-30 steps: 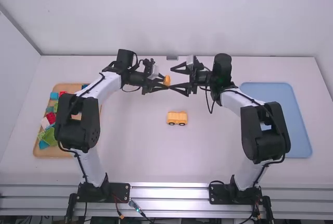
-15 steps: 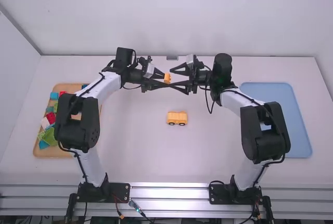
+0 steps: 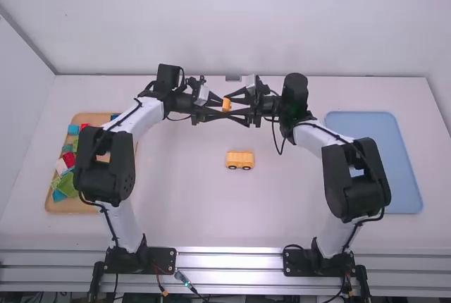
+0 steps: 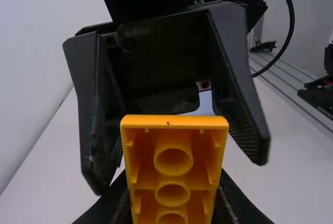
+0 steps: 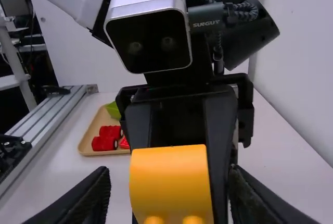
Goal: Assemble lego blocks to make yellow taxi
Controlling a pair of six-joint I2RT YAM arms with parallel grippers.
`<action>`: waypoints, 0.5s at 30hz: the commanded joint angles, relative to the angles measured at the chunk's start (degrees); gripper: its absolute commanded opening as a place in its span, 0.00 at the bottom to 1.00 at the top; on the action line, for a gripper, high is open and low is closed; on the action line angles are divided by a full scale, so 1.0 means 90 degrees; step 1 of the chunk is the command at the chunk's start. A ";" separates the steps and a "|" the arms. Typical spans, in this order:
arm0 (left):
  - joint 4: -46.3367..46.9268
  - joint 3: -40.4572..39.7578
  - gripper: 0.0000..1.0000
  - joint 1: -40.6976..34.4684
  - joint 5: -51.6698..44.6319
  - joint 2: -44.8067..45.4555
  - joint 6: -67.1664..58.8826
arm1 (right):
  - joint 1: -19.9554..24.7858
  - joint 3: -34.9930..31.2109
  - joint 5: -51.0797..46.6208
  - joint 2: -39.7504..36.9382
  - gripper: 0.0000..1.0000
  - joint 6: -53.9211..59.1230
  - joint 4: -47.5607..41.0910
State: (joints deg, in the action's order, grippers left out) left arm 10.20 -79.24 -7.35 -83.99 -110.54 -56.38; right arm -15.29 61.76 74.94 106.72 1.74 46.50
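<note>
My left gripper (image 3: 215, 108) is shut on a yellow block (image 3: 226, 105) held up over the table's far middle. In the left wrist view the block (image 4: 173, 168), its hollow tubed underside visible, sits between that gripper's fingertips (image 4: 173, 203). My right gripper (image 3: 238, 107) faces it from the right, open, its fingers either side of the block. In the right wrist view the block (image 5: 170, 179) stands between the spread fingertips (image 5: 169, 195), touching neither. A yellow car-like piece with dark wheels (image 3: 239, 160) rests on the table nearer the bases.
A wooden tray (image 3: 70, 205) of red, green, blue and white pieces lies at the left, partly behind the left arm. A blue tray (image 3: 405, 176) lies at the right, beside the right arm.
The right gripper has moved left, bringing its open fingers around the block. The left gripper shifted slightly at first, then held still with the block. The wheeled piece has not moved.
</note>
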 commanded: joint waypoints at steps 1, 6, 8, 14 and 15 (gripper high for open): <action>0.0005 -0.0104 0.06 -0.0017 -0.0214 0.0226 0.0002 | -0.0010 0.0107 0.0114 -0.0015 0.53 -0.0027 0.0029; 0.0002 -0.0104 0.07 -0.0017 -0.0219 0.0226 0.0073 | -0.0010 0.0107 0.0007 -0.0015 0.51 -0.0027 0.0027; 0.0005 -0.0104 0.09 -0.0015 -0.0216 0.0226 0.0066 | -0.0012 0.0107 0.0005 -0.0015 0.47 -0.0022 0.0027; 0.0005 -0.0104 0.15 -0.0017 -0.0226 0.0226 0.0070 | -0.0010 0.0102 0.0005 -0.0015 0.32 -0.0022 0.0151; 0.0005 -0.0104 0.17 -0.0015 -0.0240 0.0226 0.0068 | -0.0010 0.0102 0.0005 -0.0015 0.30 -0.0029 0.0226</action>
State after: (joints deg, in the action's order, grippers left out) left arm 10.46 -79.24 -7.33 -84.29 -110.54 -54.63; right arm -15.22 61.76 74.67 106.72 2.79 48.05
